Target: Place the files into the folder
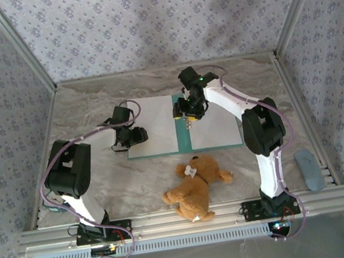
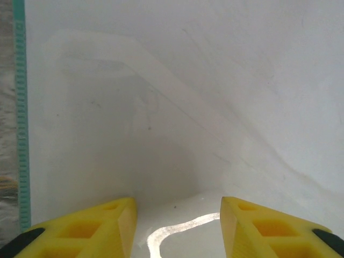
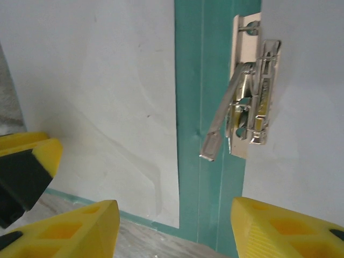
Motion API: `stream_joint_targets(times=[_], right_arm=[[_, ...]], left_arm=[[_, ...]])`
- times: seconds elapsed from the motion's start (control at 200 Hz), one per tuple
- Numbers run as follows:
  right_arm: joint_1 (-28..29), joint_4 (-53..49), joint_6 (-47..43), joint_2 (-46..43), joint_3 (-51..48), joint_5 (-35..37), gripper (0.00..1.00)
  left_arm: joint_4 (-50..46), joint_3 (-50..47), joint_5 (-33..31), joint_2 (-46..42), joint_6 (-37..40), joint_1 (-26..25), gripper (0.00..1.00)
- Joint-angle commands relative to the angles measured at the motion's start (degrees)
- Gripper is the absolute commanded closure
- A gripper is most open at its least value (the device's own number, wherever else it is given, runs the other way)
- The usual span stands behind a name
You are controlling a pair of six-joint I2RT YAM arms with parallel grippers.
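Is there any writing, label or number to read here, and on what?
No readable text anywhere.
Left sheet: blank.
Right sheet: blank.
Green folder: no print.
Metal clip: any stamped marks are too blurred to read.
Teddy bear: its white tag is too small to read.

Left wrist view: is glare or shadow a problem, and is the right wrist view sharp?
Left wrist: a bright glare streak low on the white sheet, soft grey shadow above; right wrist: the metal clip is sharp, with small glints; top external: even, soft light.
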Motion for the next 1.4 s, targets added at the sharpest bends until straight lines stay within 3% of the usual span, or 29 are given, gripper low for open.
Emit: stream_joint_targets(times=[0.0,0.075,0.25,0.72,1.394], right_arm=[[-1.29,-4.15,-1.37,1.41,2.63,2.14,0.43],[-1.47,-4.75,-1.46,2.24,3.44,2.36,0.48],[-2.27,-7.16,-1.64,5.10,6.22,3.68,0.49],[-3.21,-10.42,-2.06,9.97,12.73,2.55,0.64],[-3.04,-12.46,-2.69,12.19,14.81,5.14,0.74]], left_arm=[[-0.32,-0.08,2.34,2.54,-2.69,-1.85,0.55],[0.10,-0.11,2.43,2.74,-3.37,-2.33,0.55],[-0.78,0.74,1.85,2.91,-3.20,-2.86,0.55],[-3.89,3.10,0.82,4.53,-3.46,-2.85,0.55],[-5.09,3.76,0.62,4.49,-3.37,-2.80,0.55]])
